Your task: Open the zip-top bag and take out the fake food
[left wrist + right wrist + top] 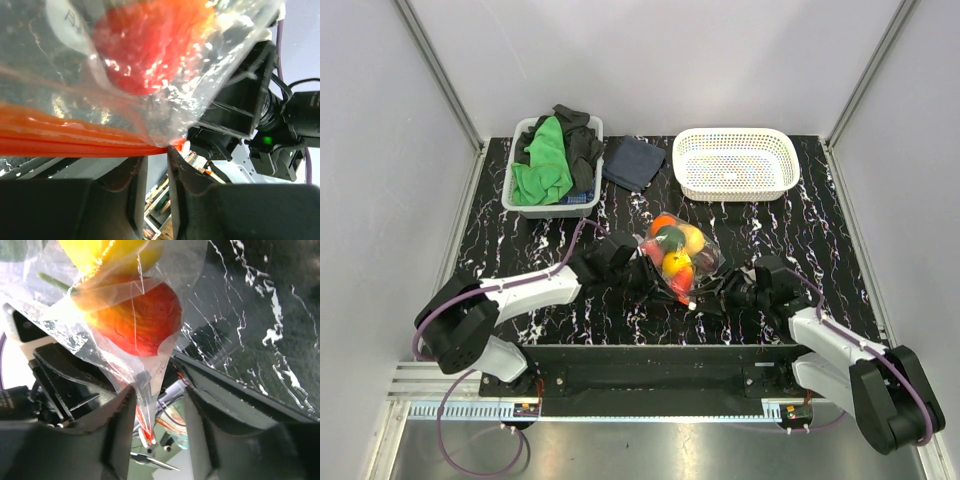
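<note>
Zip-top bag point(705, 257) of fake food point(692, 238) between the two grippers, in front of the white basket point(736, 190).
Bare table point(820, 260) separates it from the basket; right gripper point(157, 390) has its jaws apart around a bag corner; left gripper point(157, 152) has its tips at the red zip strip point(60, 137) end, grip unclear.

Marbled table point(820, 270), clothes bin point(510, 195), cloth point(632, 162), basket point(735, 185) (perforated), zip-top bag point(672, 248)

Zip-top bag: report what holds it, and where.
Unclear. The left gripper is nearly shut at the end of the zip strip; the right gripper straddles the bag, jaws open, not clamping.
</note>
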Robot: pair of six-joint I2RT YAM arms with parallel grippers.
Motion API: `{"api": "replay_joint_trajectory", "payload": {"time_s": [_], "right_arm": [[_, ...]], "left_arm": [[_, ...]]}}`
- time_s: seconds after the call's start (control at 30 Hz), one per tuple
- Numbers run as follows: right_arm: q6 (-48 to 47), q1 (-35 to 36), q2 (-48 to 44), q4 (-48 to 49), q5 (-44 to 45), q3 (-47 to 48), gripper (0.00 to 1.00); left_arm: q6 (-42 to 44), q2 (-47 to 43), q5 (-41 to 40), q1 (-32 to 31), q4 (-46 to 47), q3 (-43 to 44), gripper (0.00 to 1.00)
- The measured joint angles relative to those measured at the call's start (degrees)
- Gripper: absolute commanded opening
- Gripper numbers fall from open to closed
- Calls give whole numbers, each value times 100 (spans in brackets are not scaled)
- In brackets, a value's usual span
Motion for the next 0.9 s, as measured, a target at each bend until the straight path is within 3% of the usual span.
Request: {"api": "replay_joint_trajectory", "payload": {"time_s": [0.03, 0.07, 0.17, 0.2, 0.33, 0.9], "right_arm": [[-9, 2, 74, 74, -4, 2, 32], [-20, 2, 122, 122, -9, 7, 20], [-13, 2, 199, 302, -42, 17, 0], [-7, 2, 199, 341, -52, 22, 0], [35, 2, 98, 376, -101, 59, 0], [35, 229, -227, 203, 240, 315, 0]], "left_arm": [[24, 0, 0, 2, 4, 0, 21], [42, 0, -4, 2, 7, 0, 24], [85, -28, -13, 2, -70, 0, 45], [92, -66, -20, -4, -107, 0, 50], [-35, -341, -63, -116, -162, -11, 52], [-1110, -192, -455, -645, 389, -22, 46]]}}
